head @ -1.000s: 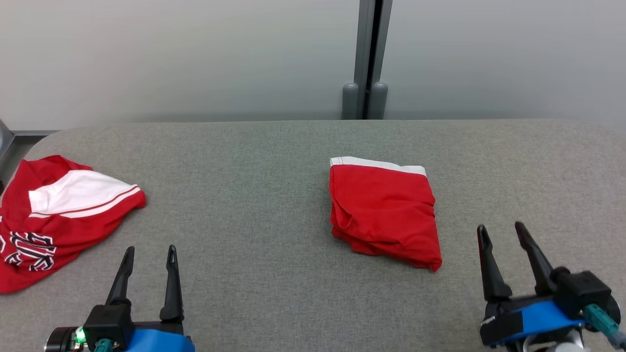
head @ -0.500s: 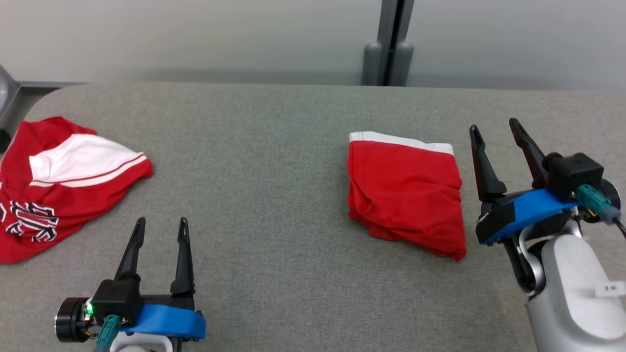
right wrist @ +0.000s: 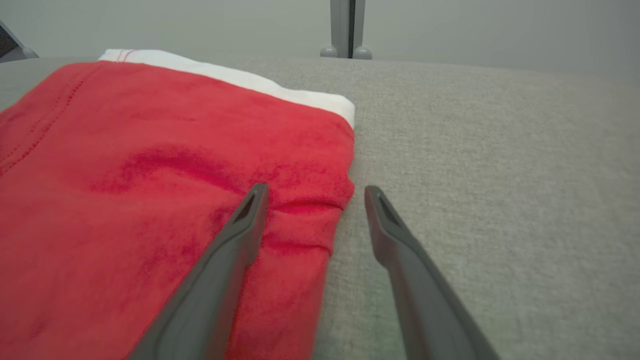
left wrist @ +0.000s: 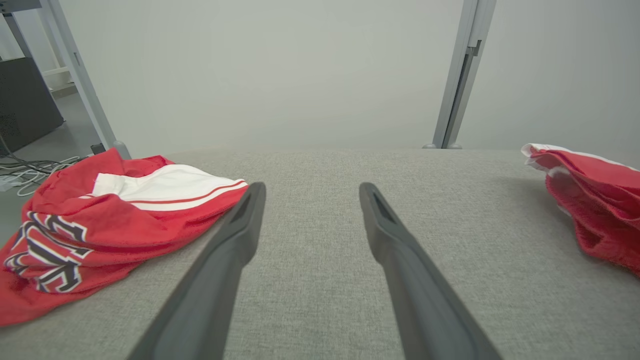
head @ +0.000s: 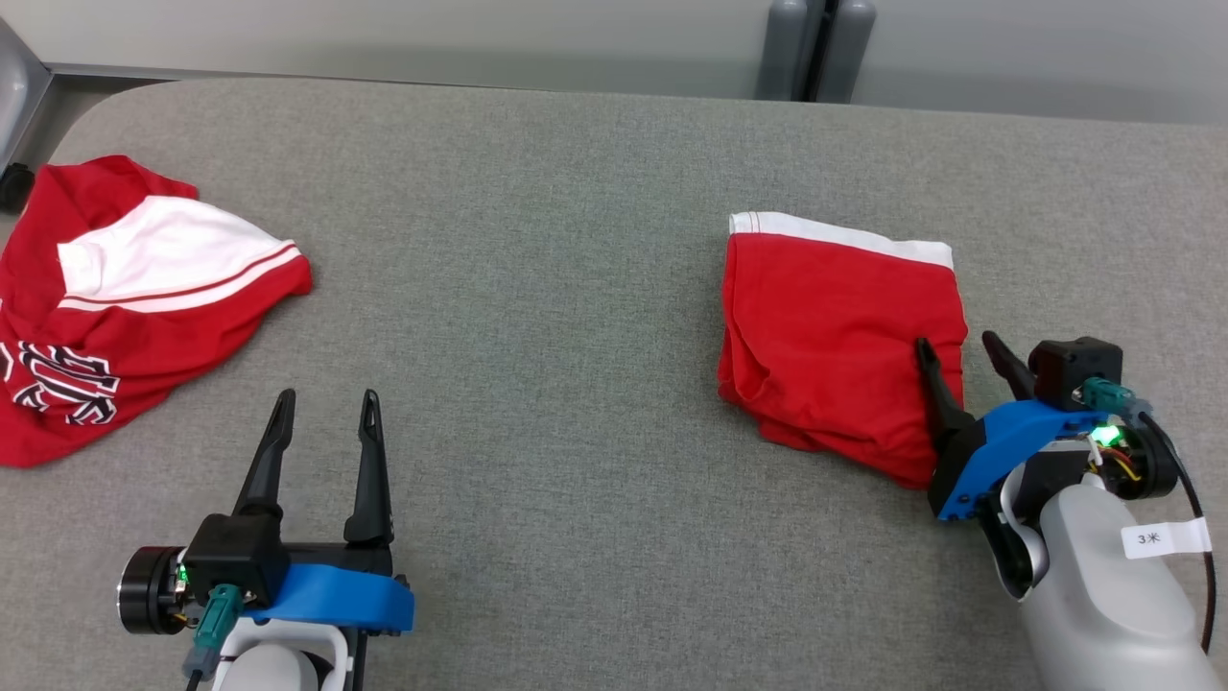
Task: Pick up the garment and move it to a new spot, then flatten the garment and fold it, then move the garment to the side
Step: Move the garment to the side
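Red garment (head: 837, 326) lies folded on the desk (head: 537, 221), its right edge between the right jaws, which are released and grasp nothing; left jaws likewise released, well apart from it; folding looks done, side move not yet made.

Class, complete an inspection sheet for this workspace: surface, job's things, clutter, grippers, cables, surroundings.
Surface: grey fabric-covered table, no marks seen.
Job's things: folded red garment with white waistband, right of centre.
Clutter: crumpled red-and-white lettered jersey, at the table's left edge.
Grippers: left gripper open, holding nothing; right gripper open, straddling the folded garment's right edge.
Cables: teal-plugged lead on the right wrist, another on the left; loose cables on the floor.
Surroundings: pale wall, grey post.
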